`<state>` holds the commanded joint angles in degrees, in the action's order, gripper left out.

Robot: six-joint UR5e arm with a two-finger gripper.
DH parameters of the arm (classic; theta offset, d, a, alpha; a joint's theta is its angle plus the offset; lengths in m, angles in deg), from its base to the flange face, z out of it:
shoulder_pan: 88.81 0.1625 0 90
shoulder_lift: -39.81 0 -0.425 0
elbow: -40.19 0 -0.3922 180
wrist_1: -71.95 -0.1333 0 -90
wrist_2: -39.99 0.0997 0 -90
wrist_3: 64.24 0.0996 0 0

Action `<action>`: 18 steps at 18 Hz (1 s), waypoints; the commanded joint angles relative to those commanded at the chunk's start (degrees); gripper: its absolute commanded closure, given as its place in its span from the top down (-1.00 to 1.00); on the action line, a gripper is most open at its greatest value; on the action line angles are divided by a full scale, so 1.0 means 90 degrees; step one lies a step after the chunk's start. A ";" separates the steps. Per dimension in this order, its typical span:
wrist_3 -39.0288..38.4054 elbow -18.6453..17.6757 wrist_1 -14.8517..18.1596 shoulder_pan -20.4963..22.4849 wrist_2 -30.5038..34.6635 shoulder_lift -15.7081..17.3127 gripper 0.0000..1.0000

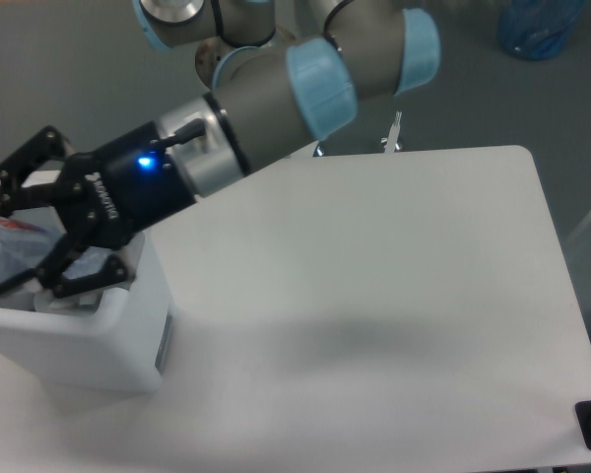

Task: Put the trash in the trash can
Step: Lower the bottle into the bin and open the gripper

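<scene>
One piece of trash, the bottle, is clamped between the black fingers of the gripper and hangs over the open mouth of the trash can, which stands at the left edge of the white desk. The bottle reaches past the left border of the view, so only its crinkled clear body and a touch of red show. By my judgement the task is near its end for this item: what is left is to let go so that it drops inside. The gripper and bottle hide most of the can's inside; I cannot tell what lies in it, and no wrapper shows anywhere.
</scene>
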<state>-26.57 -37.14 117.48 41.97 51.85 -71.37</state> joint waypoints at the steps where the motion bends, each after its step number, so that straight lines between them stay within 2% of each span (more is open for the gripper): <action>1: 0.0303 -0.0117 0.0000 -0.0049 0.0000 0.0000 0.22; 6: 0.1037 -0.0576 -0.0020 -0.0098 -0.0010 0.0097 0.23; 8: 0.1321 -0.0879 -0.0020 -0.0098 0.0000 0.0234 0.38; 13: 0.1839 -0.1387 -0.0020 -0.0088 0.0000 0.0410 0.47; 16: 0.1888 -0.1466 -0.0020 -0.0050 0.0010 0.0410 0.75; 18: 0.1888 -0.1495 -0.0029 0.0028 0.0010 0.0400 0.82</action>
<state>-9.58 -50.59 117.21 42.23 51.94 -67.77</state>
